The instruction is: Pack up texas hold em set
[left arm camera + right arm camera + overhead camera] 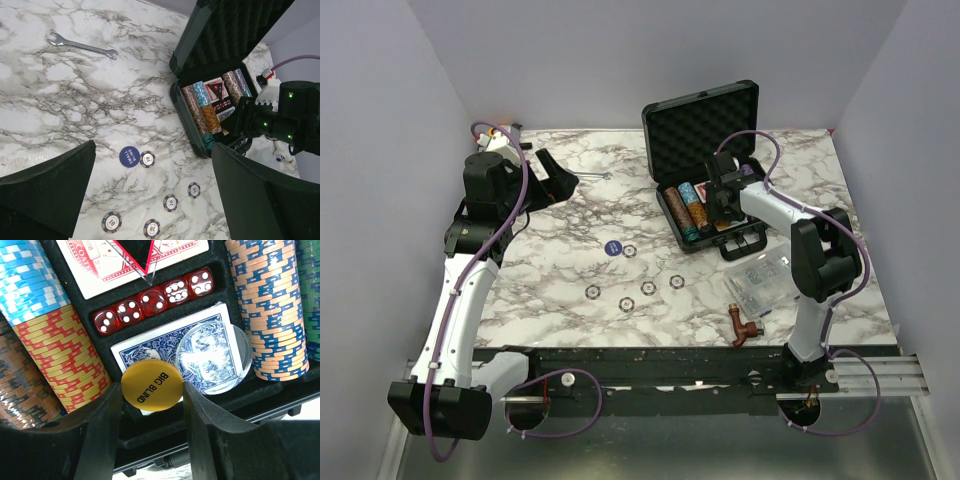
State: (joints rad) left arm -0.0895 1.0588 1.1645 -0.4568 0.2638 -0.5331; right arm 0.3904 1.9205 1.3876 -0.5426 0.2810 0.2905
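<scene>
Right tool [152,390] pinches the yellow BIG BLIND disc [151,380] by its rim, one finger on each side. It's low over the blue deck [142,352] inside the case [735,240], which sits open toward the far right corner of the bench [550,300]. Left tool [558,178] is spread wide, holds nothing, hovers toward the far left corner.

Handling, my read: the disc is thin hard plastic, light and slick. The rim is the only real grip, and it can pivot or pop out if squeezed off-centre. A clear disc [215,357] lies on the same deck right beside the yellow one; can't tell if they touch. Dropping onto it could skate both. Red dice [152,300] sit in their slot just beyond and chip rows [270,310] wall both sides, so the pocket is tight for the fingers.

Not yet packed: five loose chips [648,288] and a blue disc [612,247] lie flat mid-bench. Hard to get under, so edge pinch from above. Lid [705,120] stands up. It's stiff and hinged, so push it down last.

Not ours: wrench [82,46] near the far edge by the left tool, clear compartment box [757,280] just in front of the case, brown pipe fitting [742,325] at the near edge. The box crowds the right arm's way out.
</scene>
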